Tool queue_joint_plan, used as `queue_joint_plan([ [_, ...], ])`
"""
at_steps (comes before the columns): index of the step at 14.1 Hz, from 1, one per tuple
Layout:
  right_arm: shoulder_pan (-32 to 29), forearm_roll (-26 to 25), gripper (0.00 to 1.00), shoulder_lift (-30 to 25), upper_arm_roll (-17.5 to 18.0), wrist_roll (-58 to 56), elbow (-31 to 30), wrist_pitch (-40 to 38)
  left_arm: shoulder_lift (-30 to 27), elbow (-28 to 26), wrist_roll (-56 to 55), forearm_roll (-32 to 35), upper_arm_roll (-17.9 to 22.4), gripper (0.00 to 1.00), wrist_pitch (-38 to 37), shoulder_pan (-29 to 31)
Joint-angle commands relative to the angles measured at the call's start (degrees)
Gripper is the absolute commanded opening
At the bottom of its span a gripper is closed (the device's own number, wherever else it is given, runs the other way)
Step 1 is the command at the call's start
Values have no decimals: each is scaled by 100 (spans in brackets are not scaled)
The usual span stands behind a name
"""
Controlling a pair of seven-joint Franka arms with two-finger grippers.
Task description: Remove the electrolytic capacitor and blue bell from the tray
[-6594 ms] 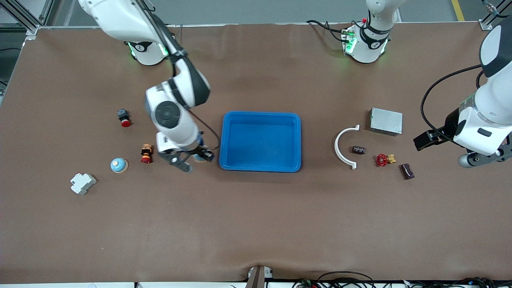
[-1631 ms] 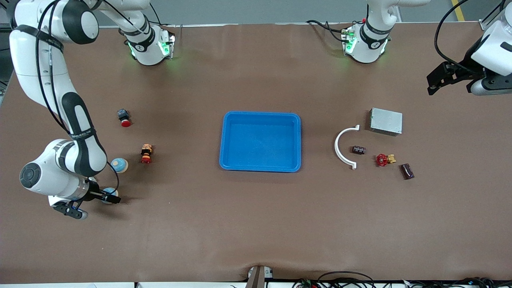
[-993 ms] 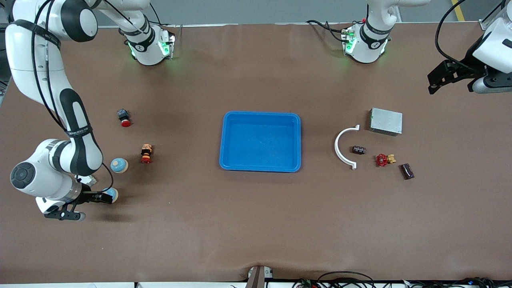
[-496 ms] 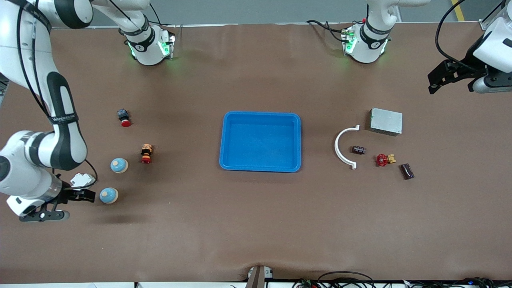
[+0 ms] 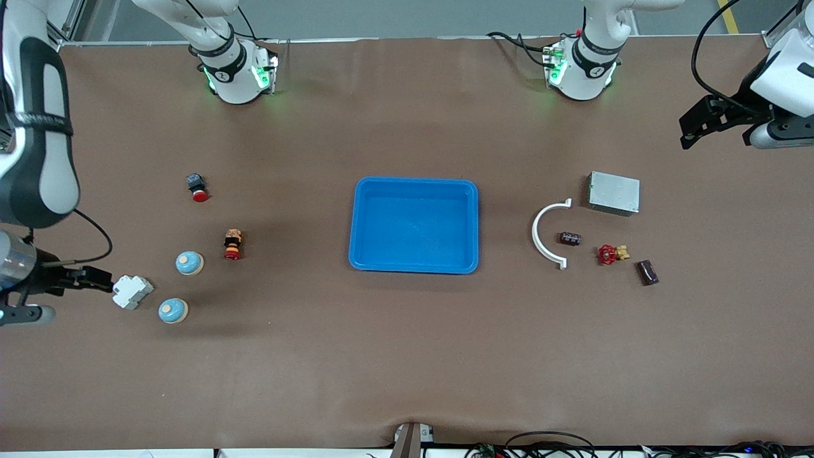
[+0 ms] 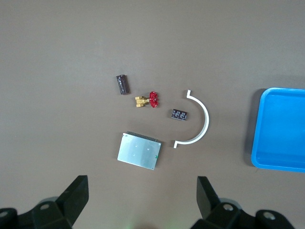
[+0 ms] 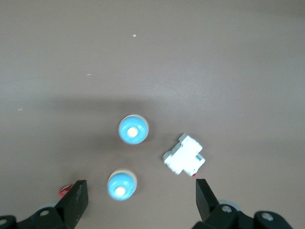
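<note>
Nearest the front camera, toward the right arm's end of the table, two blue bells are sitting on the bare mat beside a white breaker block; we are reading both as set clear of the tray.

The right gripper is hanging at that table end by the breaker, jaws spread wide, holding nothing.

Farther back, the tray is lying empty mid-table.

Toward the left arm's end, the electrolytic capacitor is lying out beside a red valve.

The left gripper is waiting over the mat's edge, fingers wide, empty. We are judging the task done.
</note>
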Motion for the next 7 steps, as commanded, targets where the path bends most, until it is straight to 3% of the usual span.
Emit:
queue_joint_plan([
  [1, 77, 115, 100, -681, 81, 243, -394, -356, -115, -32, 103, 15, 35, 100, -78, 55],
  [7, 429, 107, 100, -1614, 81, 771, -720, -761, -132, -59, 121, 23, 26, 100, -86, 63],
])
